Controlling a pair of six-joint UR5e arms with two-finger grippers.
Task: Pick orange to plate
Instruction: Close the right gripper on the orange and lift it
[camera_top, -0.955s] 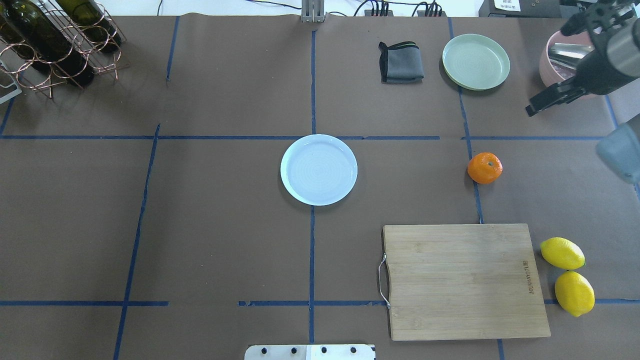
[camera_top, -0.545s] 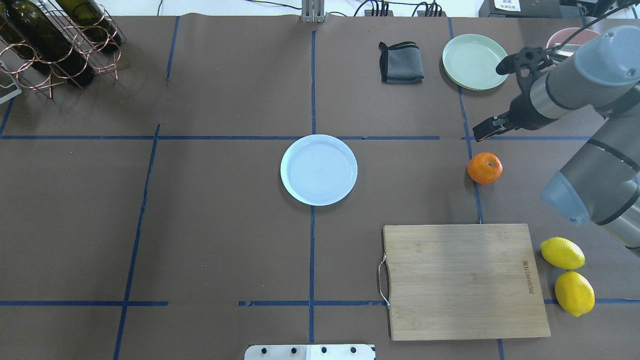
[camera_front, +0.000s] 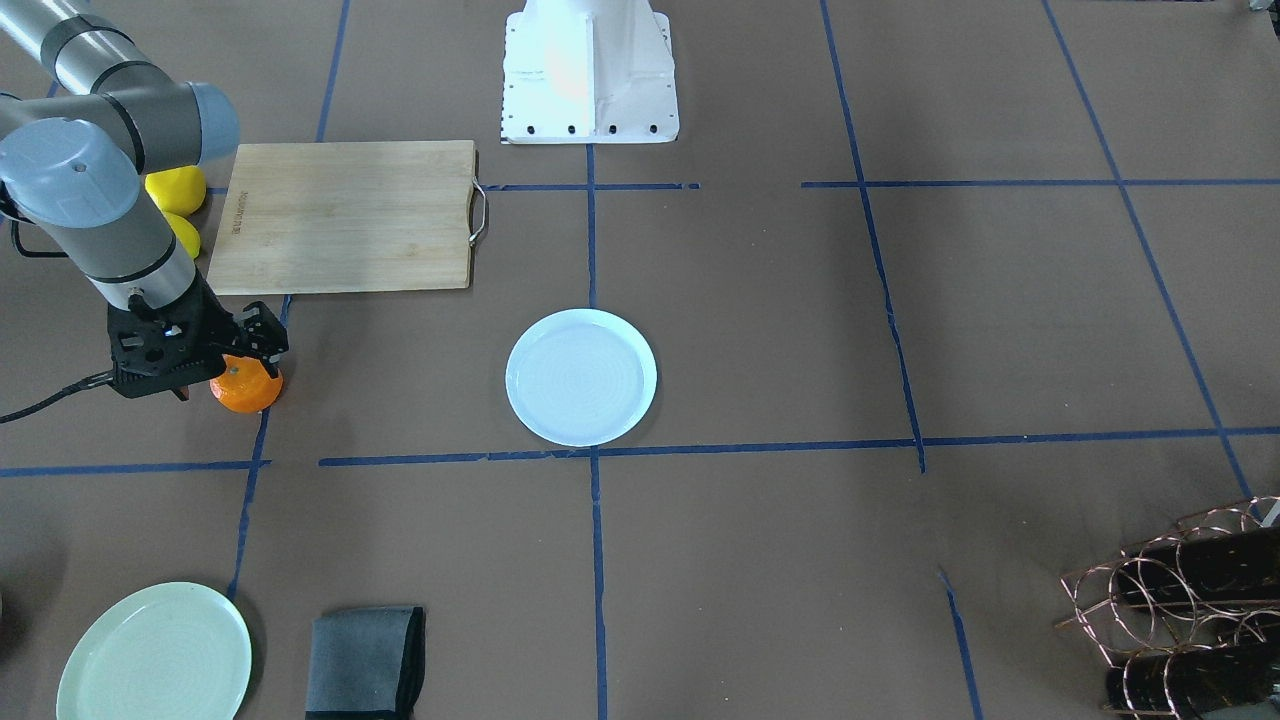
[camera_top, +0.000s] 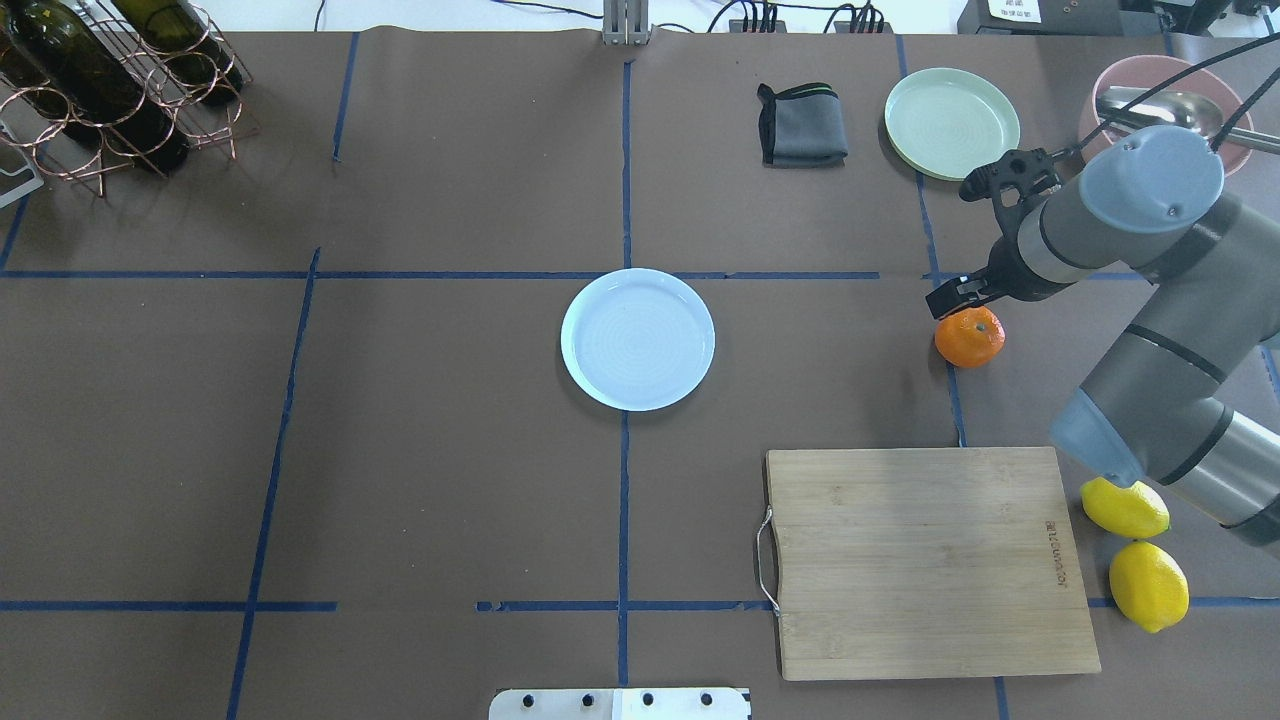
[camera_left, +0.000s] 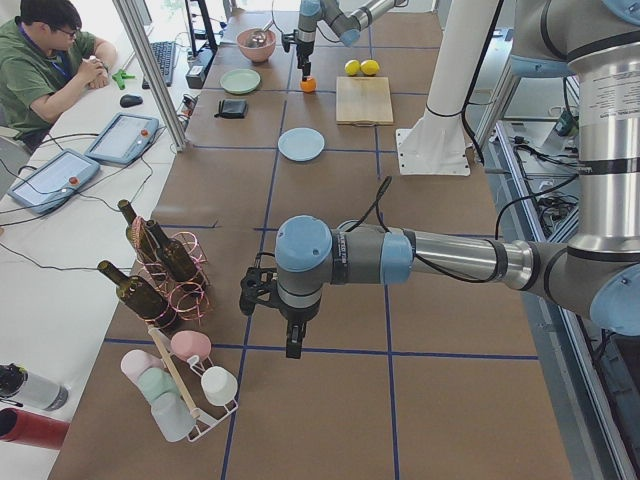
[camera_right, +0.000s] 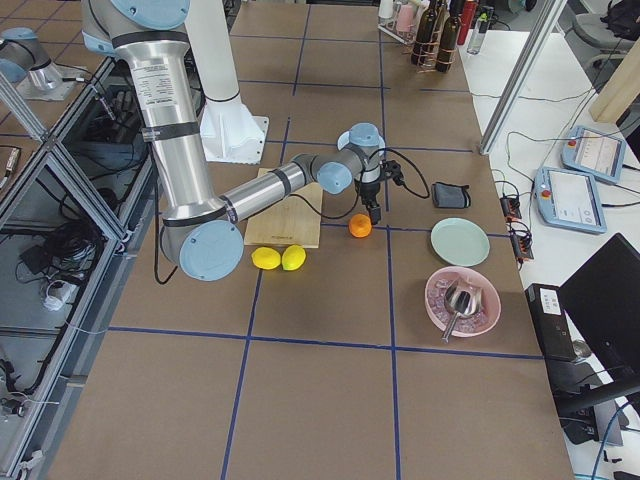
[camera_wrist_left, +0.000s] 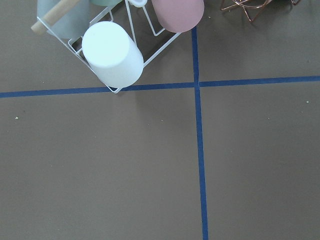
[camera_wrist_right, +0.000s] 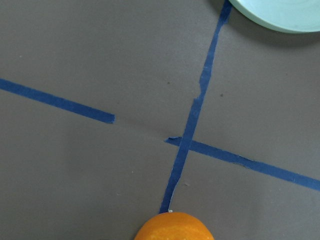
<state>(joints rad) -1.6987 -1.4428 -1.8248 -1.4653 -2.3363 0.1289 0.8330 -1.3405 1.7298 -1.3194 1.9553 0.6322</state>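
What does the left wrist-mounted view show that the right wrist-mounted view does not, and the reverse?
Only the left wrist view shows a white cup and a pink cup on a white wire rack. Only the right wrist view shows the orange at its bottom edge and part of the pale green plate. Both show the brown table with crossing blue tape lines.

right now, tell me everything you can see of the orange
The orange is a small, round, slightly flattened bright-orange fruit with a dark stem spot on top. It looks whole and sits stem-up on the brown table, its edge over a blue tape line, well apart from the plate. The right gripper hangs close over the side of it farthest from the robot. Whether they touch cannot be told.
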